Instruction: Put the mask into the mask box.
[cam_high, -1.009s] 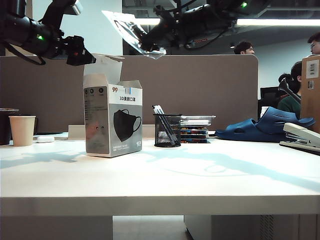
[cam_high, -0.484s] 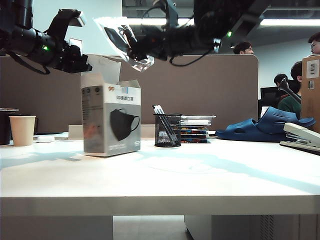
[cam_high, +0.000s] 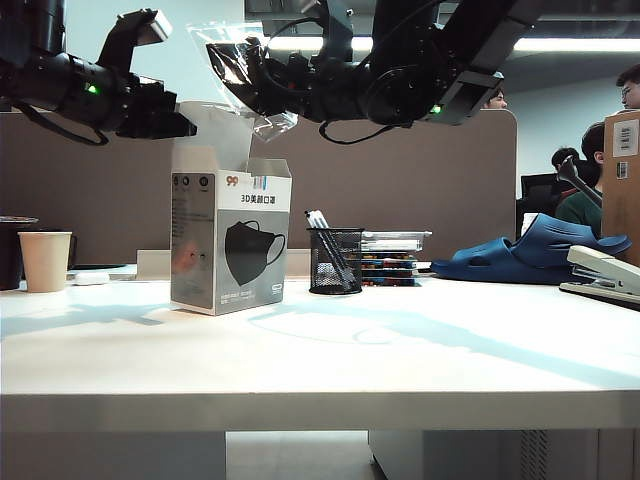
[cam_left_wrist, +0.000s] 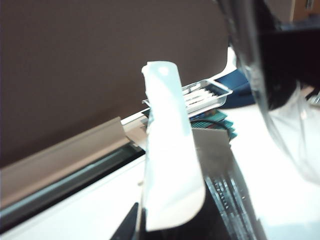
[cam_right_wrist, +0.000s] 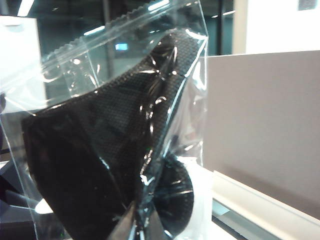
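My right gripper pinches the mask above the box; my left gripper clamps its flap.

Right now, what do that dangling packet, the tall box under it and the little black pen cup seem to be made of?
The mask looks like matte black woven fabric inside a clear, glossy plastic wrapper that crinkles and catches glare; the right gripper holds it. The mask box seems printed cardboard, with folded flaps, one pinched by the left gripper. The pen cup looks like black wire mesh, probably metal.
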